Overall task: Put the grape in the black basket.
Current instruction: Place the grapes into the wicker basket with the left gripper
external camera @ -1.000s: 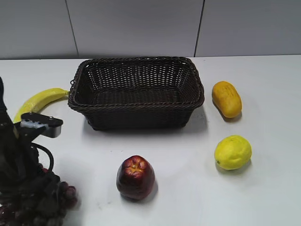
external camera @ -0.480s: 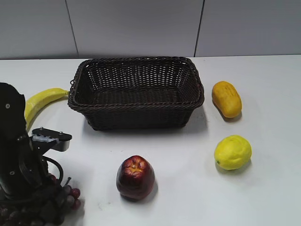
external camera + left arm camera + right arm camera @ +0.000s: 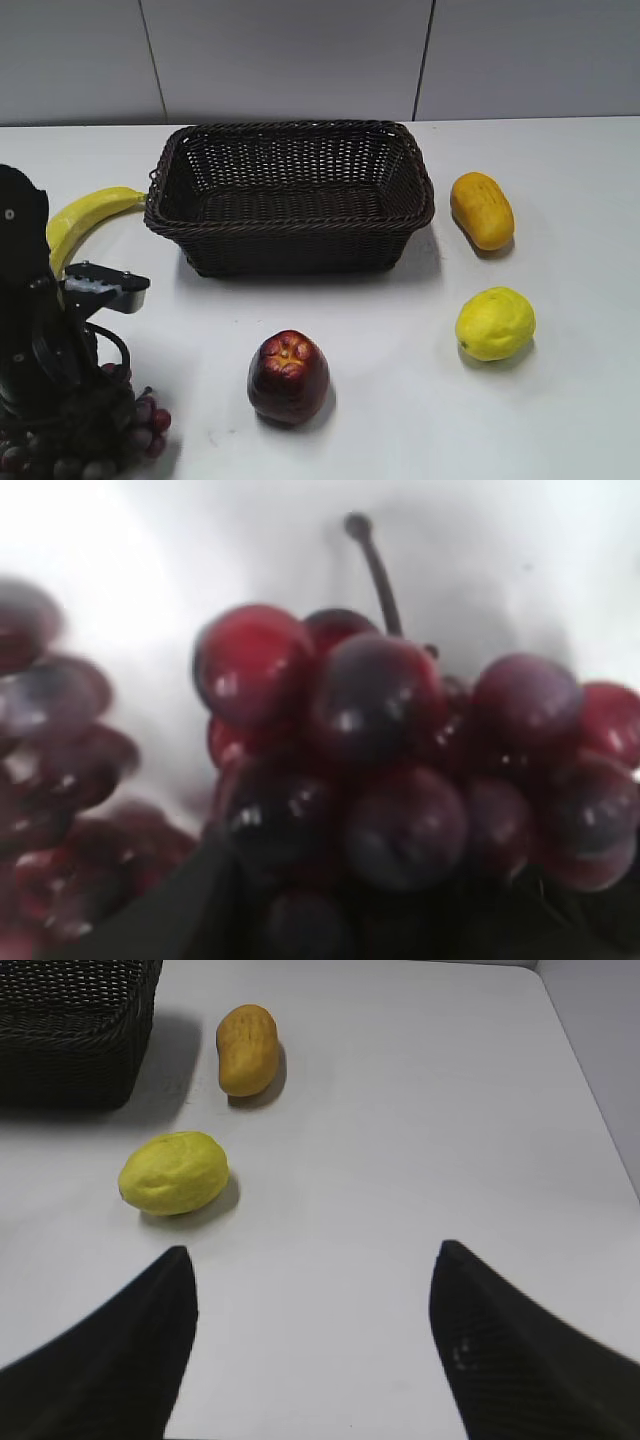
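The grape [image 3: 140, 425], a bunch of dark purple-red grapes, lies at the table's front left corner, under my left arm. My left gripper [image 3: 75, 430] reaches down into the bunch. In the left wrist view the grape [image 3: 380, 740] fills the frame, between the closing fingers of my left gripper [image 3: 330, 920], with its stem pointing up. The black basket [image 3: 290, 225] stands empty at the back middle; a corner of it shows in the right wrist view [image 3: 70, 1050]. My right gripper [image 3: 312, 1250] is open and empty above bare table.
A dark red apple [image 3: 288, 377] sits just right of the grape. A banana [image 3: 85, 215] lies left of the basket. A lemon [image 3: 495, 323] and an orange oblong fruit [image 3: 481, 210] lie to the right, and both show in the right wrist view, the lemon [image 3: 173, 1173] and the orange fruit [image 3: 247, 1048].
My left arm has stayed over the grape, and its gripper has begun to close around the bunch. The other fruits and the basket have not moved.
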`<state>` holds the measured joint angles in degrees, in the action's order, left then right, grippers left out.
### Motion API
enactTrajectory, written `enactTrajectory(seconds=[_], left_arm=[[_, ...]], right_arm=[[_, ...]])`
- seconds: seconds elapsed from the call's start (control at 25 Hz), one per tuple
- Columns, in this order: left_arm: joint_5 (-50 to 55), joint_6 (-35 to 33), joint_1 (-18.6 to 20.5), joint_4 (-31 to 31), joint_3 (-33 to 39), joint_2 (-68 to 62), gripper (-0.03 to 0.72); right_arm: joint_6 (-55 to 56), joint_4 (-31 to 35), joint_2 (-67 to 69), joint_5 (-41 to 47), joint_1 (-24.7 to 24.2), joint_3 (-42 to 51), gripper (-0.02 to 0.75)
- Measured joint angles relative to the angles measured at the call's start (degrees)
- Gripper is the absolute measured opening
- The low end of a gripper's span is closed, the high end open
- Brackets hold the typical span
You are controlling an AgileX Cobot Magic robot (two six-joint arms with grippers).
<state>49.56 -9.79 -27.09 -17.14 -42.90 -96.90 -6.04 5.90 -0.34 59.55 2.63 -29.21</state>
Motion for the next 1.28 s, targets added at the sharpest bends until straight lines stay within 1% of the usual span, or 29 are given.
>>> enactTrajectory(seconds=[0.16, 0.24, 0.32, 0.4, 0.48, 0.68, 0.76, 0.88, 1.28], left_arm=[[5.9, 0.1, 0.0, 1.1, -7.6, 7.6, 0.290], [8.1, 0.2, 0.0, 1.6, -13.2, 10.8, 0.284], [10.1, 0.3, 0.0, 2.2, -20.3, 12.8, 0.262], [11.7, 0.4, 0.0, 2.5, -27.3, 13.2, 0.259], [12.1, 0.4, 0.0, 2.8, -34.5, 13.1, 0.257], [9.0, 0.4, 0.0, 3.3, -48.7, 10.9, 0.253], [6.4, 0.4, 0.0, 3.3, -51.8, 9.9, 0.251], [2.5, 0.4, 0.0, 3.3, -53.6, 8.2, 0.251], [-1.7, 0.4, 0.0, 3.0, -53.7, -2.6, 0.246]], right_arm=[[0.0, 0.0, 0.0, 0.0, 0.0, 0.0, 0.551], [0.0, 0.0, 0.0, 0.0, 0.0, 0.0, 0.551], [0.0, 0.0, 0.0, 0.0, 0.0, 0.0, 0.551], [0.0, 0.0, 0.0, 0.0, 0.0, 0.0, 0.551], [0.0, 0.0, 0.0, 0.0, 0.0, 0.0, 0.551], [0.0, 0.0, 0.0, 0.0, 0.0, 0.0, 0.551], [0.0, 0.0, 0.0, 0.0, 0.0, 0.0, 0.551], [0.0, 0.0, 0.0, 0.0, 0.0, 0.0, 0.551], [0.0, 0.0, 0.0, 0.0, 0.0, 0.0, 0.551]])
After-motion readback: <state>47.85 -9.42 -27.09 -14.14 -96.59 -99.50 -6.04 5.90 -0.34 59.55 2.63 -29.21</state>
